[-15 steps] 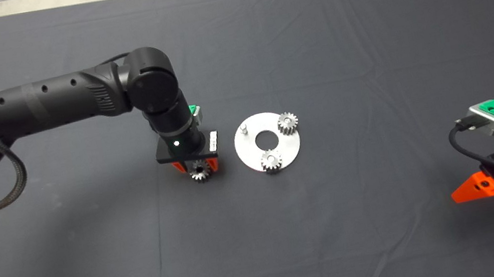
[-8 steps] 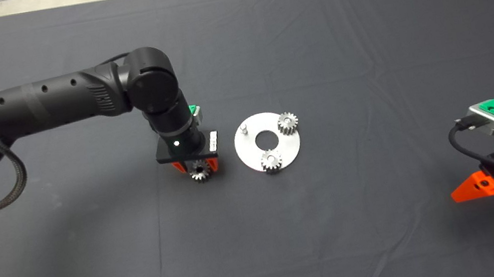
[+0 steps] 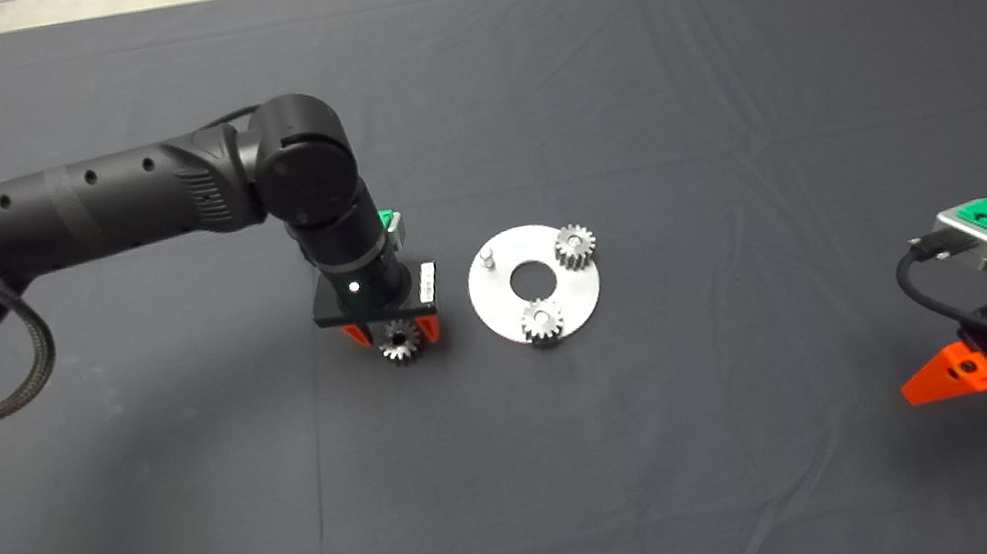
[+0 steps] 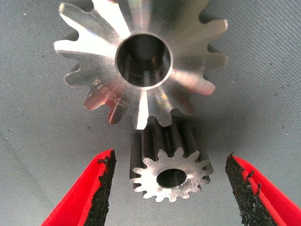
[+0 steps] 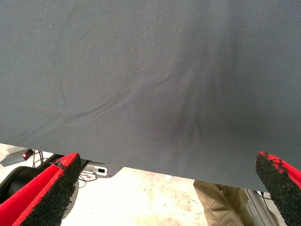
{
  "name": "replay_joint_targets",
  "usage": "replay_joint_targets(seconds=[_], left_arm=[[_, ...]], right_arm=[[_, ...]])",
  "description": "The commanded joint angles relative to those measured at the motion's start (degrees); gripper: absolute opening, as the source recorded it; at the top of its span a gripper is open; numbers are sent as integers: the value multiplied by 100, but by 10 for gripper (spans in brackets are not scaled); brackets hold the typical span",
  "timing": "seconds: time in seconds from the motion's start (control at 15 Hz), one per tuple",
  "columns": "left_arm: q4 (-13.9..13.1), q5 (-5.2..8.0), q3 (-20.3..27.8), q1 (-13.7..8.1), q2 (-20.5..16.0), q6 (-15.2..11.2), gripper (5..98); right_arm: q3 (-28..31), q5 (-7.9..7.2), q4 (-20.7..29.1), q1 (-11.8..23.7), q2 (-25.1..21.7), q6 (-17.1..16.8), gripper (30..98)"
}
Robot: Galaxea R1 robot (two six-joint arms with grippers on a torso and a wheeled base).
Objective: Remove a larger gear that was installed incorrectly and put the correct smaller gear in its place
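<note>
Left tool [image 4: 169, 188] spread around smaller gear [image 4: 169, 176], pads not touching it. Larger gear [image 4: 141, 61] just beside it on mat [image 3: 684, 436]. Right tool [image 5: 164, 193] parked, spread.

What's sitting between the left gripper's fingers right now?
The smaller gear, on the mat, with a gap to each pad; the left gripper is open. The larger gear lies just beyond. Left wrist view shows it.
</note>
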Motion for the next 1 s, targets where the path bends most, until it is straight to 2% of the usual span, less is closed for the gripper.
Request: replay_joint_targets(seconds=[0.0,0.27,0.67,0.93], left_arm=[[37,45,17,-68,-25,-22,588],[37,36,13,-68,-34,-13,588],[28,27,5,-68,-43,13,499],[28,27,5,-68,-35,22,499]], right_arm=[[2,19,151,110,-21,-15,978],[2,19,147,110,-21,-15,978],[-7,19,147,110,-12,-24,978],[-7,19,147,110,-21,-24,978]])
